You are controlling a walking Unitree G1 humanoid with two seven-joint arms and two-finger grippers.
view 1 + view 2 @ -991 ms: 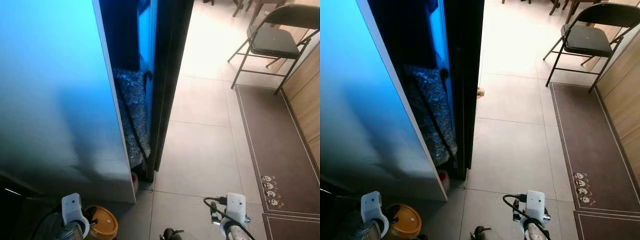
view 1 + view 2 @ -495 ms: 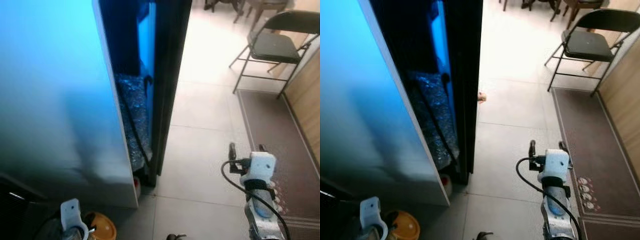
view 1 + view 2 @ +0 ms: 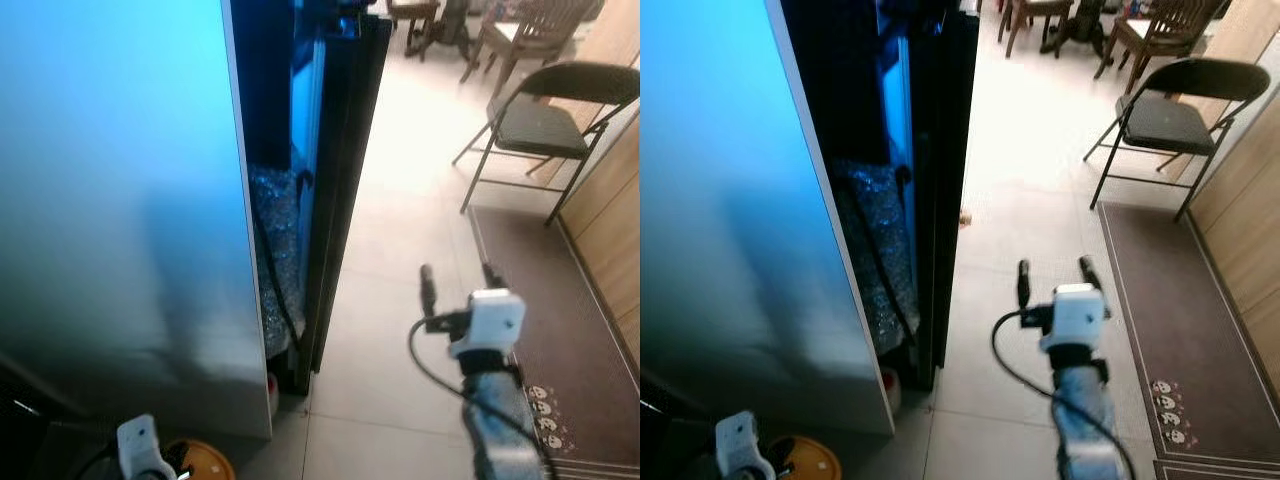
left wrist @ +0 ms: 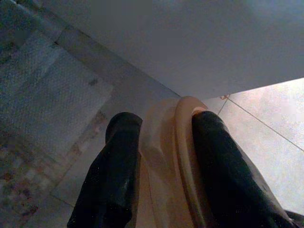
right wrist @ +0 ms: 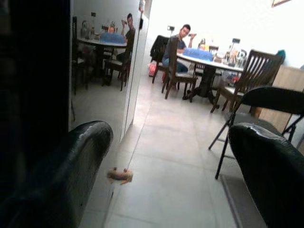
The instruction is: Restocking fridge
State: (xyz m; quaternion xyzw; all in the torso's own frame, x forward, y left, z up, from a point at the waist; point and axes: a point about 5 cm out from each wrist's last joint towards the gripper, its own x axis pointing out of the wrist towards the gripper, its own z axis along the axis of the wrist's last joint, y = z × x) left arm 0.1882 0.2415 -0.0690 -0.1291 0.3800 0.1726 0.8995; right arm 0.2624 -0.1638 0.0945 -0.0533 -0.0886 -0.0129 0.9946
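fridge (image 3: 120, 200) standing at robot's left, door (image 3: 340, 180) slightly ajar.

tall pale side panel tinted blue, reaching down to tiled floor (image 3: 400, 330); dark door edge just beside it, with narrow gap showing shiny crinkled material (image 3: 275, 250) and black cable (image 3: 270, 270) inside. small red-and-white thing on floor at fridge's bottom corner, too small to identify. right gripper (image 3: 1052, 278) raised in front of body over floor, near door edge but apart from it, two black fingers (image 5: 80, 156) spread wide, nothing between them. left gripper (image 4: 164, 156) low beside fridge base, fingers clamped on orange-lidded jar (image 4: 173, 161), lid rim against one finger. folding chair (image 3: 540, 110) and brown mat (image 3: 545, 300) at right, well apart from fridge. beyond, person seated at dining table (image 5: 209, 59).
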